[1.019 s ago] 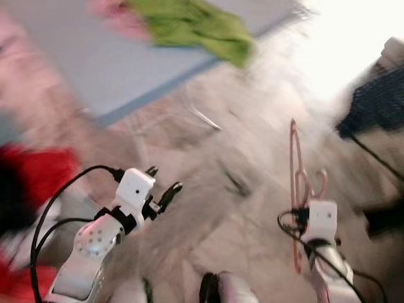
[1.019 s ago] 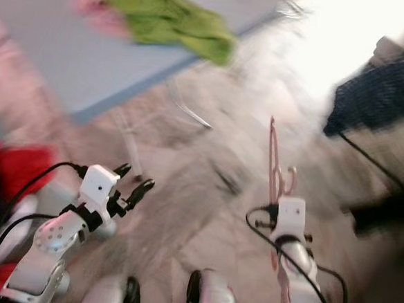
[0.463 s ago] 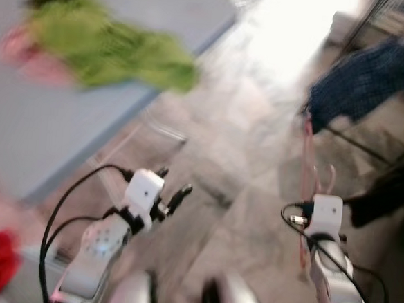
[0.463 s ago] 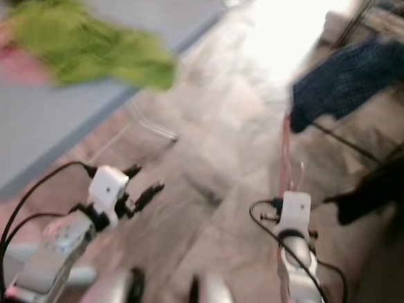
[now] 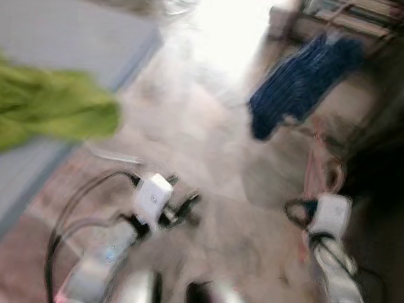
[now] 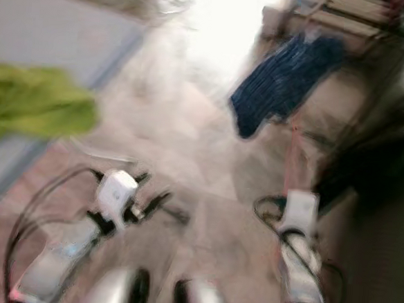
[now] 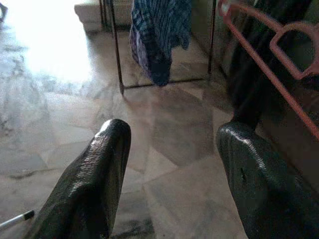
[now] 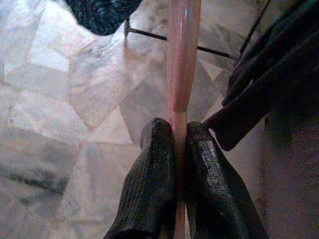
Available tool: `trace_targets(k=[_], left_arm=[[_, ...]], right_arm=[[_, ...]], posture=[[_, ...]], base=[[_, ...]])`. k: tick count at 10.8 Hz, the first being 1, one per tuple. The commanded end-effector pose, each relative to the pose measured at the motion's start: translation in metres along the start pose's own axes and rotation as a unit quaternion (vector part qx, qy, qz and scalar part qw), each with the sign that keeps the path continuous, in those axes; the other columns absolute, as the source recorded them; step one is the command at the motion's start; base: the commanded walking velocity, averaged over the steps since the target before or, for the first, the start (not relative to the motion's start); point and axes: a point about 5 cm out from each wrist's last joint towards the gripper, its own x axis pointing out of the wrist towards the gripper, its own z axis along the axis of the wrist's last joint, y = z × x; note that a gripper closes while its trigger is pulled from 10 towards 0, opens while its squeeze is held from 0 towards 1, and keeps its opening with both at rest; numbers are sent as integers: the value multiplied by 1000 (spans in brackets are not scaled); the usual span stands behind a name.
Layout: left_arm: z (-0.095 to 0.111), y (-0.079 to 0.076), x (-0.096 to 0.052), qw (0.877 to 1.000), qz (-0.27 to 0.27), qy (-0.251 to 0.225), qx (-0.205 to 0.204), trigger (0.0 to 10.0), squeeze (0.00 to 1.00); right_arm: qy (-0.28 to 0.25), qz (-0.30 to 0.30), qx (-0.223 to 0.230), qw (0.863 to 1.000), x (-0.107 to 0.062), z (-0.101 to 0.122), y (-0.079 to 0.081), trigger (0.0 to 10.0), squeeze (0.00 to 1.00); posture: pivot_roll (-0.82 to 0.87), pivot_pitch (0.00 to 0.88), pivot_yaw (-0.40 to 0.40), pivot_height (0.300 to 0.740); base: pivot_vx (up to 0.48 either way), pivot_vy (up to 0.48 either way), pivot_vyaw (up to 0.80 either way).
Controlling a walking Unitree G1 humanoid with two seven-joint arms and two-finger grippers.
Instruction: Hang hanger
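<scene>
Over the marble tile floor, the right gripper is clenched on the thin pink plastic hanger, carried upright toward the dark metal clothes rack with its blue checked garment. The left gripper hangs released, holding nothing.

Count, as sighted:
- Hanger, pink: one.
- End effectors: two. Left end effector, right end effector; two black fingers each.
- Silver arms: two.
- Green cloth: one, at 9 o'clock on grey surface.
- Blue checked garment: one, at 1 o'clock.
- Dark garment: one, at 3 o'clock.
- Head views blurred; smaller items not countable.
</scene>
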Motion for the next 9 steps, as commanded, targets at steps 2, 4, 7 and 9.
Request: trace_targets(k=[2, 4, 7, 9], left_arm=[[2, -4, 1, 1000, -5, -7, -7, 10000, 0], [3, -2, 3, 1000, -7, -11, -8, 10000, 0], [3, -2, 4, 1000, -6, -12, -8, 10000, 0], [2, -2, 4, 1000, -1, -12, -9, 10000, 0]], right_arm=[[15, -17, -1, 1000, -3, -7, -10, 10000, 0], [9, -18, 3, 1000, -2, -4, -13, 10000, 0], [1, -11, 10, 1000, -1, -1, -10, 10000, 0], [-2, -7, 11, 1000, 1, 1, -9, 10000, 0]], posture=[[-2, 200, -39, 740], [-6, 197, -40, 740], [-4, 196, -44, 740], [-4, 196, -47, 740]], base=[[0, 0, -800], [174, 0, -800], [424, 0, -533], [454, 0, 0]])
